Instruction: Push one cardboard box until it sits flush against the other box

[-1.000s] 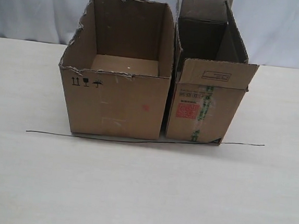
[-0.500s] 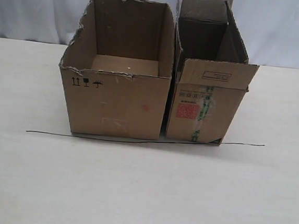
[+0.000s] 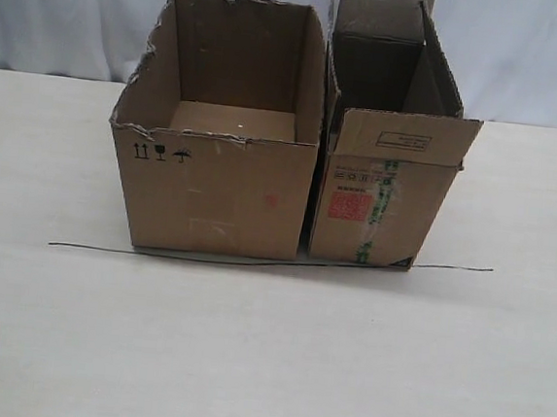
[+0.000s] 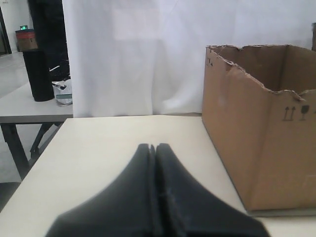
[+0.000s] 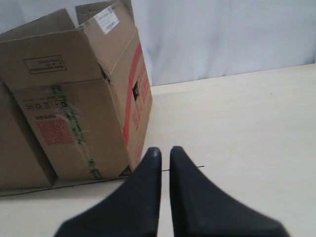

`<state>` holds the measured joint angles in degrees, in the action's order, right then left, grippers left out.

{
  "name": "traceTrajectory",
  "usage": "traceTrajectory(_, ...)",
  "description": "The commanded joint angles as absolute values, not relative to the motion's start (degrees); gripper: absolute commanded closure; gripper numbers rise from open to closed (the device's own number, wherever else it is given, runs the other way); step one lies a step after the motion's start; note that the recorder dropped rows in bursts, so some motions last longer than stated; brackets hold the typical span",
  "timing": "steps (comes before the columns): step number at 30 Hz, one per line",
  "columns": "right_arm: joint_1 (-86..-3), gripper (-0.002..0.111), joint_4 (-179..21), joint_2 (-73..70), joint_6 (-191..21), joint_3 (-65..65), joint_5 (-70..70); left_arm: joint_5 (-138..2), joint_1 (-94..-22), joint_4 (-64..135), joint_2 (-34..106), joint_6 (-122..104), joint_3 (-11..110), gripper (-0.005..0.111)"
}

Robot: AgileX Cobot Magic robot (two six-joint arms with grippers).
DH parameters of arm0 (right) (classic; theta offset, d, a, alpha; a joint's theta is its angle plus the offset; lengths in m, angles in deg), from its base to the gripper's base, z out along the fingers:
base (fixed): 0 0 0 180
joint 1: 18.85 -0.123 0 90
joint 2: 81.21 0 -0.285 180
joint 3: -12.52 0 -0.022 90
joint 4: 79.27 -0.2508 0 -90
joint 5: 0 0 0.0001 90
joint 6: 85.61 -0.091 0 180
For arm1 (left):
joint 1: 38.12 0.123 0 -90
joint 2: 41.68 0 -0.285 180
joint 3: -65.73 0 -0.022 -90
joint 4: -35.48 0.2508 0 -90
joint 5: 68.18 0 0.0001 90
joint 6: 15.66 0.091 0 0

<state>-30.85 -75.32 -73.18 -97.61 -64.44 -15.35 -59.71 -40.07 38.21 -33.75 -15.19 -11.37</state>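
The narrower box [image 3: 377, 193], with its red label, green-printed tape and upright flaps, stands right beside the wider torn-rimmed box [image 3: 212, 188]. Only a thin dark slit shows between them, and I cannot tell whether they touch. No gripper appears in the exterior view. My left gripper [image 4: 152, 146] is shut and empty, well above the table, short of the wider box [image 4: 266, 148]. My right gripper [image 5: 165, 150] has its fingers a narrow gap apart, holding nothing. It sits well short of the narrower box [image 5: 79, 123], not touching it.
A thin black line [image 3: 254, 262] runs across the pale table [image 3: 265, 363] along the front of both boxes. A white curtain hangs behind. Beyond the table's edge, the left wrist view shows another table with a black bin [image 4: 39, 74].
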Motion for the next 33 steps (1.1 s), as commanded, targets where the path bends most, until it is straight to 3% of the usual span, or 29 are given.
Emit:
traceTrajectory(1, -31.1, 0.103, -74.9, -73.4, -97.8, -64.7, -15.2, -60.0, -40.2, 38.4, -33.9, -15.3, -11.5, 0.107)
traceTrajectory(8, -24.0, 0.103, -80.1, -73.4, -93.3, -64.7, -15.2, -60.0, -40.2, 38.4, -33.9, -15.3, -11.5, 0.107)
traceTrajectory(33, -24.3, 0.103, -81.3, -73.4, -89.0, -64.7, -15.0, -60.0, -40.2, 38.2, -33.9, -15.3, -11.5, 0.107)
